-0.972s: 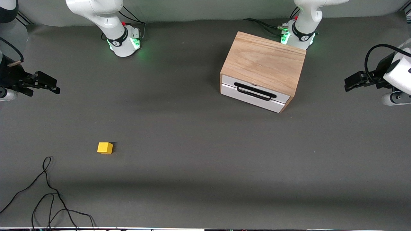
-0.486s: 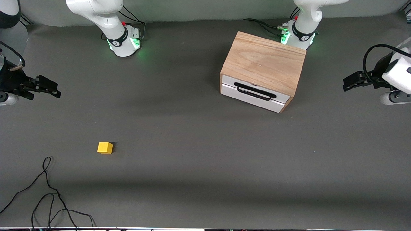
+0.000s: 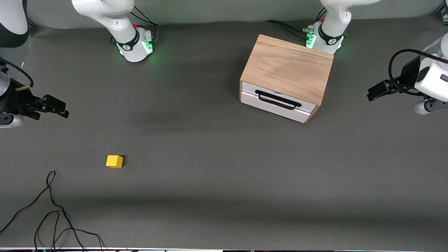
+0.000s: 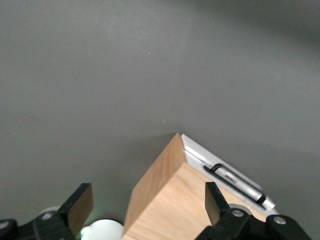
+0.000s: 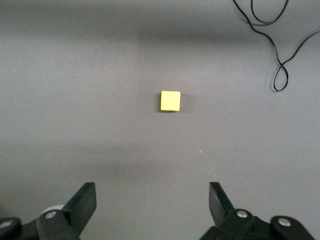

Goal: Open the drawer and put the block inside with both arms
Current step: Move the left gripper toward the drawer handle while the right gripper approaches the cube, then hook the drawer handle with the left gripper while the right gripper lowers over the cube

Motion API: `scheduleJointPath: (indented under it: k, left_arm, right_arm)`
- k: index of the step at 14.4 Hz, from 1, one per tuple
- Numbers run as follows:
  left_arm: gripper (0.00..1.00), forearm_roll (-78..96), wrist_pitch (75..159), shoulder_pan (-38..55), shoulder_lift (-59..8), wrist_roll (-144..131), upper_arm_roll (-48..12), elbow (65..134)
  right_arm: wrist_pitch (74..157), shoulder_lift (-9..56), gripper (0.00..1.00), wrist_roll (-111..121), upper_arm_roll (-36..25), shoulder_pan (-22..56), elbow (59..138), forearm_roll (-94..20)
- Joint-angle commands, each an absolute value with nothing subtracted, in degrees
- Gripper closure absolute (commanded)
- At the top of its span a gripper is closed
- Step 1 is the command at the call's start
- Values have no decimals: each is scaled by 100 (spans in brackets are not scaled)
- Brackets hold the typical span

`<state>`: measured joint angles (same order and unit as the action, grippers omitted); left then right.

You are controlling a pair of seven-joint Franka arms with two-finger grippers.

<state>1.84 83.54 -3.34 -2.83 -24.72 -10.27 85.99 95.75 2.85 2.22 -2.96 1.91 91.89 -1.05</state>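
The yellow block point(image 3: 114, 161) lies on the grey table toward the right arm's end; it also shows in the right wrist view point(image 5: 170, 100). The light-oak box point(image 3: 287, 68) stands in front of the left arm's base. Its white drawer point(image 3: 271, 105) with the black bar handle point(image 3: 278, 100) is shut. My right gripper point(image 3: 59, 107) point(image 5: 152, 202) hovers open and empty over the table's end, apart from the block. My left gripper point(image 3: 373, 93) hovers open and empty over the other end, beside the box point(image 4: 148, 200). The left wrist view shows the box point(image 4: 170, 200) and handle point(image 4: 235, 181).
A loose black cable point(image 3: 52, 210) lies on the table near the front edge, nearer to the front camera than the block; it also shows in the right wrist view point(image 5: 280, 50). The two arm bases point(image 3: 134, 45) point(image 3: 325, 38) stand along the back edge.
My right gripper has moved a little toward the block. My left gripper has moved a little toward the box. The block and the drawer have not moved.
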Motion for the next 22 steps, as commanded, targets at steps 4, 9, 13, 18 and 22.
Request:
scheduleJointPath:
  k: [4, 9, 13, 18, 22]
  left_arm:
    - [0, 237, 9017, 456, -737, -4734, -1116, 8763]
    - [0, 185, 9430, 1255, -1431, -6904, -1116, 8780]
    - [0, 132, 9729, 1652, -1889, -7882, -1116, 8789]
    - [0, 132, 10368, 1960, -2083, -8822, -1107, 9534]
    - [0, 132, 10731, 2030, -2057, -8973, -1107, 10062]
  right_arm:
    - [9948, 746, 0, 413, -334, 132, 9009, -70]
    - [10300, 1098, 0, 448, -343, 114, 9123, -70]
    - [10520, 1362, 0, 448, -369, 114, 9158, -70]
    - [11434, 1598, 0, 431, -360, 158, 9712, -96]
    - [12275, 1871, 0, 439, -360, 167, 10097, -132]
